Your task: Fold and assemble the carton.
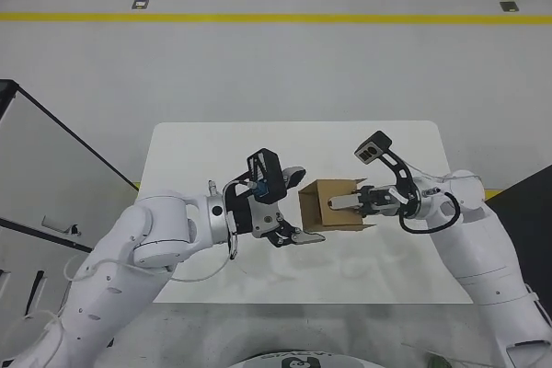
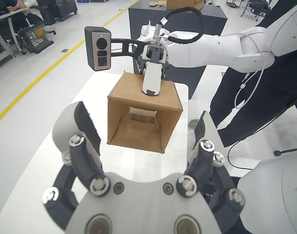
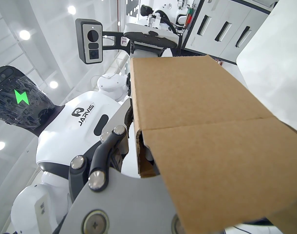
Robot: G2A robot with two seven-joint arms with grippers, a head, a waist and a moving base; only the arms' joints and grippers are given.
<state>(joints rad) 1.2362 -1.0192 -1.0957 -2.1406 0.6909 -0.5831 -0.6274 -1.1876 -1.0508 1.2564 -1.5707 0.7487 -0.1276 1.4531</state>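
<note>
Carton (image 1: 331,206) at table (image 1: 400,152) centre, clear of edges, pinched in right tool (image 1: 348,202); left tool (image 1: 297,206) spread beside its open mouth.

Left gripper (image 1: 300,204) spread wide, right gripper (image 1: 349,203) clamped.

A white rectangular table (image 1: 396,156) sits mid-frame in the top view; a yellow floor stripe (image 1: 276,17) runs along the upper edge, a grey black-trimmed cabinet (image 1: 28,175) at left.

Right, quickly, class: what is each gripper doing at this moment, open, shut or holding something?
Left gripper: open, empty, facing the open end of the carton.
Right gripper: shut on the carton.
</note>
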